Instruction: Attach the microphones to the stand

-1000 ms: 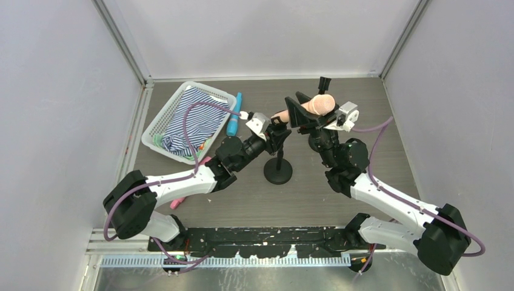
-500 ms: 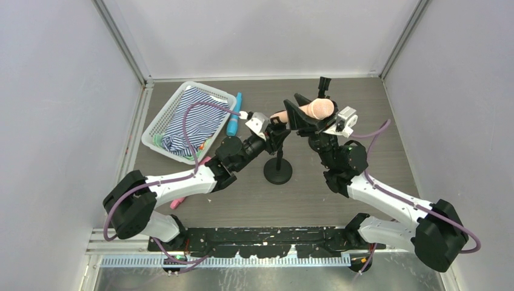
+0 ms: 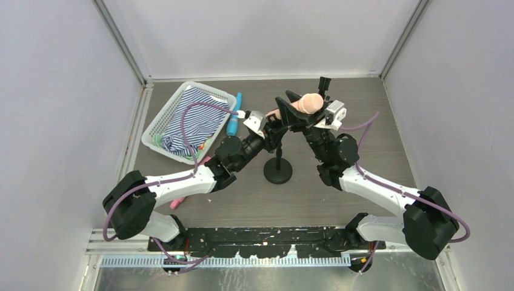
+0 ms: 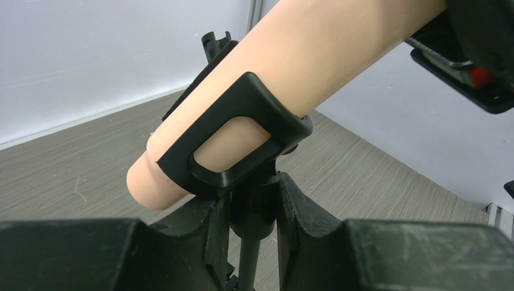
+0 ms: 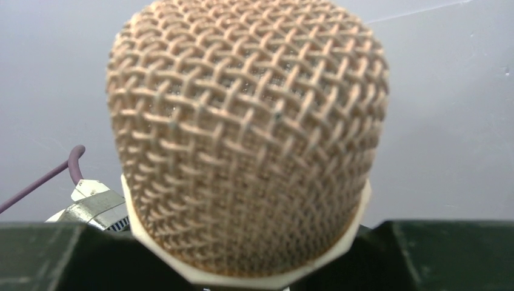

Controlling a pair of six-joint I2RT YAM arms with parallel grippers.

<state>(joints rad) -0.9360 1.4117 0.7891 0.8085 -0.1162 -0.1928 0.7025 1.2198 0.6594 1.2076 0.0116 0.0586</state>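
The peach-beige microphone (image 3: 307,102) is in my right gripper (image 3: 297,110), which is shut on it just below its mesh head (image 5: 248,127). Its handle (image 4: 291,66) runs through the stand's black clip (image 4: 233,136), the end sticking out at the lower left. My left gripper (image 4: 254,194) is shut on the stand's joint (image 4: 262,212) right under that clip, above the pole and round base (image 3: 278,173). The blue microphone (image 3: 234,115) lies beside the basket. The pink microphone (image 3: 177,204) lies mostly hidden under my left arm.
A white basket (image 3: 159,124) holding striped cloth (image 3: 194,118) stands at the back left. A second black clip (image 3: 325,83) pokes up behind the held microphone. Grey walls close in the table on three sides.
My right arm has moved left, sliding the peach-beige microphone further through the clip. The left gripper has stayed shut on the stand.
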